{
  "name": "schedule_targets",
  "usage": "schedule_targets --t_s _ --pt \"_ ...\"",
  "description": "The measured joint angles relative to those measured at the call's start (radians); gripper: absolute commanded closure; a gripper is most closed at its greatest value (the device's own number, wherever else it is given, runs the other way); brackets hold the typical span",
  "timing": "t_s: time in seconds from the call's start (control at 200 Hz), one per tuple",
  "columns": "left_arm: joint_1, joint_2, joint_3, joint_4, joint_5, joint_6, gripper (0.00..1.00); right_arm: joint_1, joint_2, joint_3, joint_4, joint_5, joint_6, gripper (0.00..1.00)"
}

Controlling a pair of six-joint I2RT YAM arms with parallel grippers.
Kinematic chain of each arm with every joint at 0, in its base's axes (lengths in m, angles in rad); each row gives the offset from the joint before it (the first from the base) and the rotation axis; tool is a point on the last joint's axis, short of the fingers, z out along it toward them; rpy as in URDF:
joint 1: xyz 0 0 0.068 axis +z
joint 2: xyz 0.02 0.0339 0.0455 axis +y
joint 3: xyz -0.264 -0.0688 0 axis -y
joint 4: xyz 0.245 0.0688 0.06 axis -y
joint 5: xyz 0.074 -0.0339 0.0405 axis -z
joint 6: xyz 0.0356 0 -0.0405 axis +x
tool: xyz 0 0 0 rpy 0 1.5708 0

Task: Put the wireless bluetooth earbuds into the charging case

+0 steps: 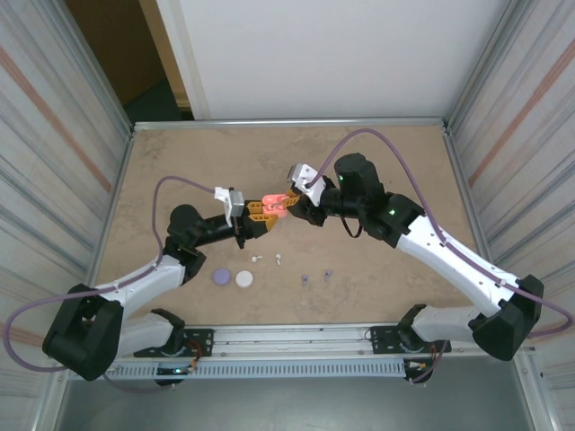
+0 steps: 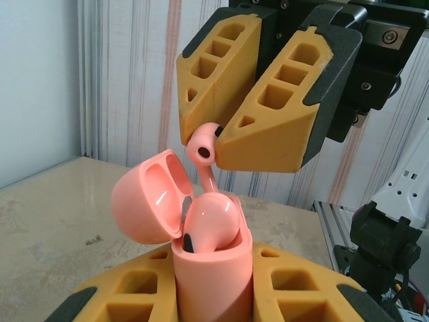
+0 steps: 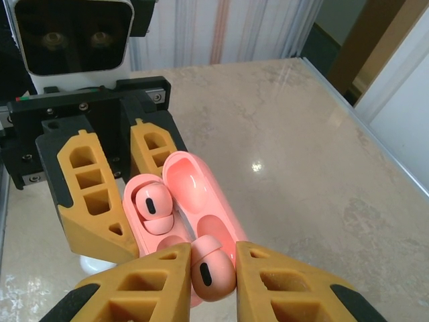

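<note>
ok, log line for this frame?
left gripper: shut on pink case, lid open, first pink earbud seated | right gripper: shut on second pink earbud, stem over free slot, not seated

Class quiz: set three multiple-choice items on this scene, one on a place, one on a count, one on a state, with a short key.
1. Where is the pink charging case? A on the table; B between the left gripper's fingers; C in the right gripper.
2. How many earbuds lie loose on the table? A two; B six; C four.
3. The right gripper is: A shut on a pink earbud; B open; C shut on the case.
Key: 1 B, the left wrist view shows it clamped there. 2 C, two white earbuds and two purple earbuds. 3 A, the bud sits pinched between its fingers.
</note>
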Motion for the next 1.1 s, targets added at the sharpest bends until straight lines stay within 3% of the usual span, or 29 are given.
schedule_targets --t_s 0.697,0.917,1.102 --pt "0.000 0.000 0.000 0.000 0.000 0.000 1.00 0.006 0.003 -0.010 -0.001 -0.029 -0.008 0.76" --pt "0.000 0.000 0.000 0.000 0.000 0.000 1.00 0.006 0.003 -0.011 -0.001 -0.043 -0.008 0.72" --pt "0.000 0.000 0.000 0.000 0.000 0.000 1.00 0.006 0.003 -0.011 -0.002 -0.047 -0.006 0.64"
